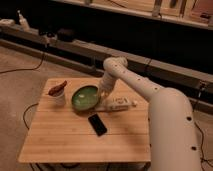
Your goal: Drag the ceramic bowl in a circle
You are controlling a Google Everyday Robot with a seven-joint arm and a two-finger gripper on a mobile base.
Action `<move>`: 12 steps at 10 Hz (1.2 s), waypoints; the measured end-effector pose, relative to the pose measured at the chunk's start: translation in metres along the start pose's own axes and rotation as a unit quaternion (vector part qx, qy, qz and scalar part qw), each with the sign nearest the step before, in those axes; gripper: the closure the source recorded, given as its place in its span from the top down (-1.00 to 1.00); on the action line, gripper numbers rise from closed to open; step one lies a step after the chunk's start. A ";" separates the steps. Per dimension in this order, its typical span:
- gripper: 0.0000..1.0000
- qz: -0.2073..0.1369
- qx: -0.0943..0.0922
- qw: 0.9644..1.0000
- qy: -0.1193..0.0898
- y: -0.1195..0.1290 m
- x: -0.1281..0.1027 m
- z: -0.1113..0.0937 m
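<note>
The green ceramic bowl (85,97) sits tilted on the wooden table (75,140), left of centre, near the small white cup (58,95). My gripper (102,95) reaches down from the white arm (150,95) at the bowl's right rim and seems to touch it. The bowl's glossy inside faces the camera.
The white cup holds a reddish-brown object (57,88). A black phone (97,124) lies in front of the bowl. A white flat item (119,104) lies right of the bowl. Cables (30,67) run over the floor, and a dark bench (75,47) stands behind.
</note>
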 end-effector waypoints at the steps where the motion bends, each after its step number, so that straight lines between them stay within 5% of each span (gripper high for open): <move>1: -1.00 0.013 -0.015 1.000 -0.002 0.026 -0.005 -0.005; 5: -1.00 0.086 -0.050 0.995 -0.014 0.119 -0.024 -0.012; 8: -1.00 0.166 -0.017 0.986 -0.022 0.161 -0.010 -0.013; 12: -1.00 0.197 0.012 0.980 0.041 0.161 0.061 -0.054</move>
